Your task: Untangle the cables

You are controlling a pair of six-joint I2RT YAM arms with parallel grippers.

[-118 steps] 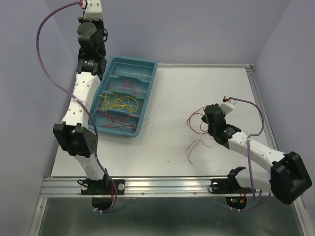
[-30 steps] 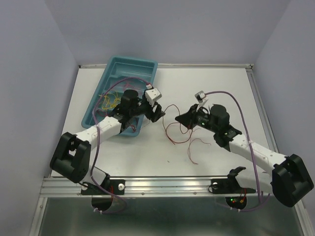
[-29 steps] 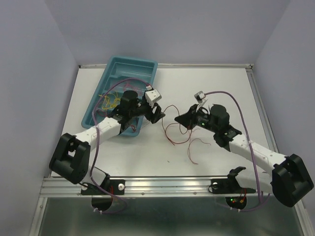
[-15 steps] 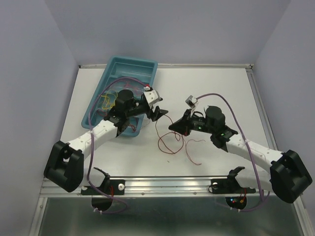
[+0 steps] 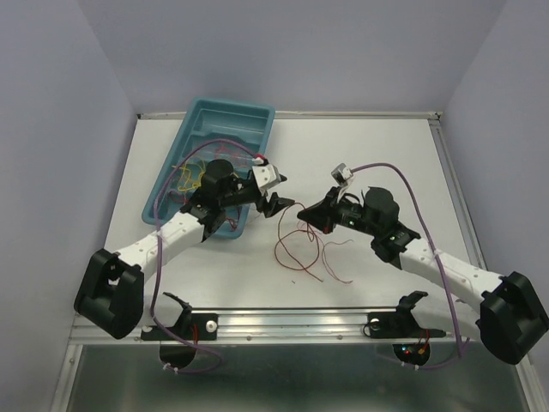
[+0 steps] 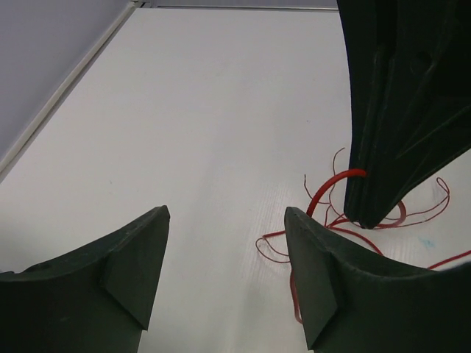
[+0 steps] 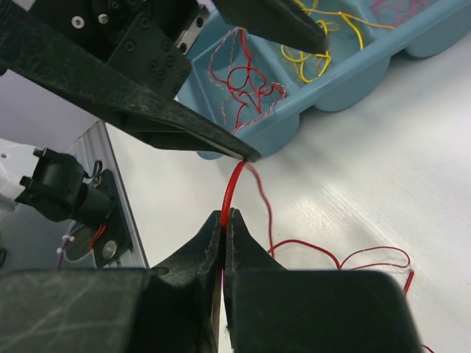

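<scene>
Many thread-thin, curly red cables (image 7: 230, 190) lie loosely tangled.

Just a teal plastic tray with divided compartments (image 5: 260, 120) sitting right beside the left claw (image 5: 276, 204), off to its left, on a plain white surface (image 5: 369, 146) that runs under the claw. Lavender walls (image 5: 300, 51) behind it.

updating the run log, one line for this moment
right pincer: shut on red wire | left pincer: open beside it | tray: more wires inside
</scene>
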